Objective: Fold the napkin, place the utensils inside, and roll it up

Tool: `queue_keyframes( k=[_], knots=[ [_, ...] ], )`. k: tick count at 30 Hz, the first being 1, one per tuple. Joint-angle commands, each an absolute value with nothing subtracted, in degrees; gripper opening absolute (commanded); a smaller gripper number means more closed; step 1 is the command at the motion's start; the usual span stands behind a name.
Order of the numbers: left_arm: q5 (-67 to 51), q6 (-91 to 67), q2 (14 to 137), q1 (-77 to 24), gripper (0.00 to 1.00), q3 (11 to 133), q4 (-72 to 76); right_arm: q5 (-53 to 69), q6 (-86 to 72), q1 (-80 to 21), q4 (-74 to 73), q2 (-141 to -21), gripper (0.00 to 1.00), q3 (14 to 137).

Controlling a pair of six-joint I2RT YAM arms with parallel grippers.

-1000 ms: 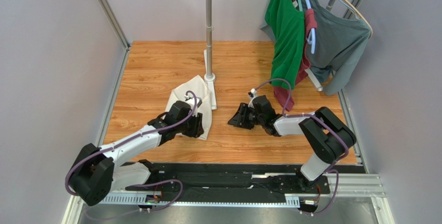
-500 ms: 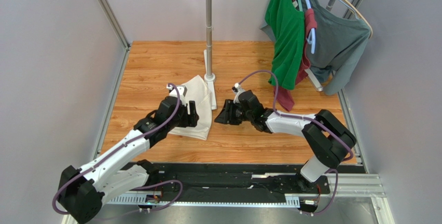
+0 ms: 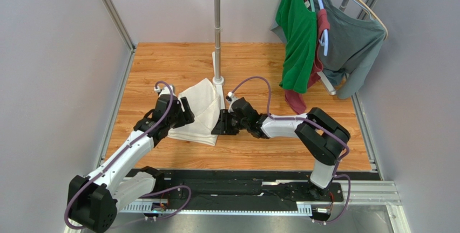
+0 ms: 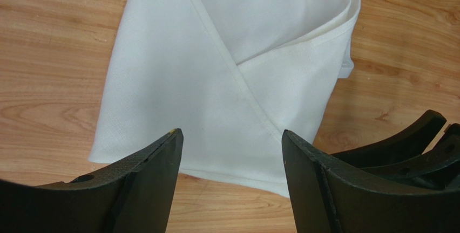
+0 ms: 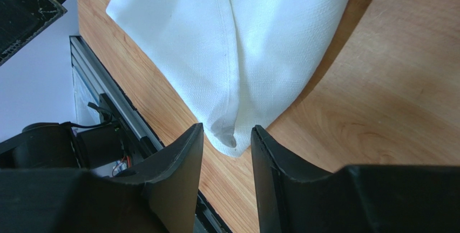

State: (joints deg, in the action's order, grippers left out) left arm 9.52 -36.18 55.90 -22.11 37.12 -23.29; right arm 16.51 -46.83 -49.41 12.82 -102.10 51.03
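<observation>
A wooden tabletop (image 3: 259,60) with warm plank grain sits inside plain grey walls (image 3: 54,55) framed by metal posts. At its far middle stands a white pole stand (image 3: 217,28); to the right a green shirt (image 3: 297,33) and a grey shirt (image 3: 351,44) hang on hangers. The napkin (image 3: 198,111) lies folded flat near the table's centre, just in front of the pole's base, one layer crossing another on a diagonal. The left gripper (image 4: 232,136) hovers at the napkin's left edge, jaws spread wide and grasping nothing. The right gripper (image 5: 227,130) is low at the napkin's near right corner – its jaws stand apart, the corner tip lying in line with the gap between them.
</observation>
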Motion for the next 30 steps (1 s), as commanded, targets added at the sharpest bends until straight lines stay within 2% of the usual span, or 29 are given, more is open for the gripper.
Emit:
queue_keyframes(
  k=[1, 5, 9, 15, 30],
  knots=[
    [8.26, -37.97, 54.93, -21.71, 0.77, 35.77, -22.15, 14.86, -46.93, -51.06, 12.04, -103.45, 0.41, 53.44],
    [7.65, -38.41, 54.84, -21.53, 0.76, 35.07, -21.62, 13.80, -46.23, -51.85, 10.38, -104.32, 0.36, 53.70],
    [7.82, -38.50, 54.49, -21.27, 0.76, 34.98, -21.71, 13.54, -46.06, -52.47, 10.02, -104.68, 0.26, 53.61],
    [8.00, -39.11, 53.61, -20.48, 0.76, 34.28, -21.80, 12.48, -45.44, -53.78, 8.79, -103.89, 0.20, 53.53],
    [8.79, -42.71, 56.16, -15.57, 0.77, 30.59, -21.19, 11.60, -44.74, -55.81, 6.59, -103.01, 0.19, 53.17]
  ],
)
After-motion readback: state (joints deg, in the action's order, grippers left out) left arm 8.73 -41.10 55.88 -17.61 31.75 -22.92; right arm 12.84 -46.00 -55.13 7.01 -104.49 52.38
